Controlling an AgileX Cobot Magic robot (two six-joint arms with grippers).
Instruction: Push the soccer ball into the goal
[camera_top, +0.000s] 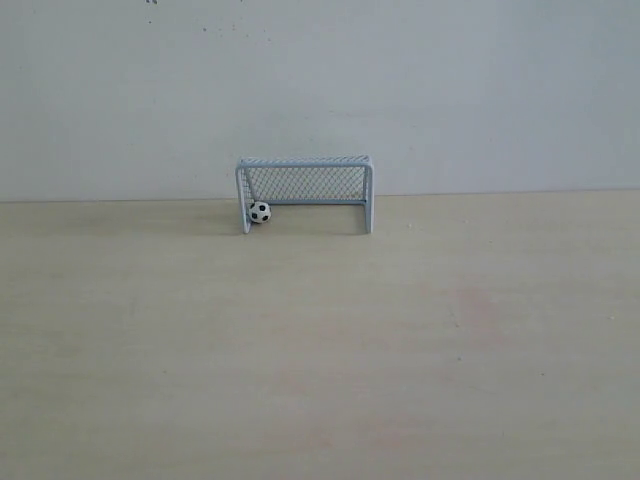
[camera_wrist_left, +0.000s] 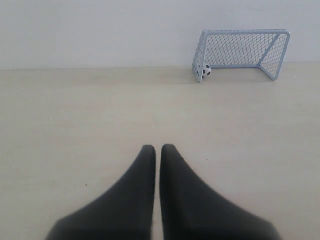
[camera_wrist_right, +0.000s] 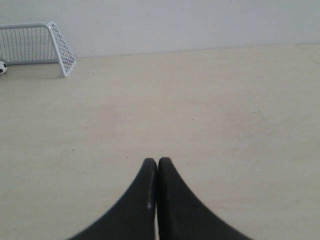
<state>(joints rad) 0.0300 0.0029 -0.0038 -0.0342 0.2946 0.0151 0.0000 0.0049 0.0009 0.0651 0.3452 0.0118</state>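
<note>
The white-framed goal (camera_top: 305, 192) stands at the back of the pale wooden table, against the wall. The tiny black-and-white soccer ball (camera_top: 260, 212) rests inside the goal's mouth, close to its left post. The left wrist view shows the goal (camera_wrist_left: 242, 52) and the ball (camera_wrist_left: 206, 70) far ahead of my left gripper (camera_wrist_left: 158, 148), which is shut with nothing in it. My right gripper (camera_wrist_right: 157, 161) is shut and empty too, far from the goal (camera_wrist_right: 36, 44); the ball (camera_wrist_right: 2, 67) shows at that picture's edge. Neither gripper appears in the exterior view.
A plain light wall (camera_top: 320, 80) rises right behind the goal. The wooden tabletop (camera_top: 320, 350) spreads wide between the goal and both grippers, with only faint marks on it.
</note>
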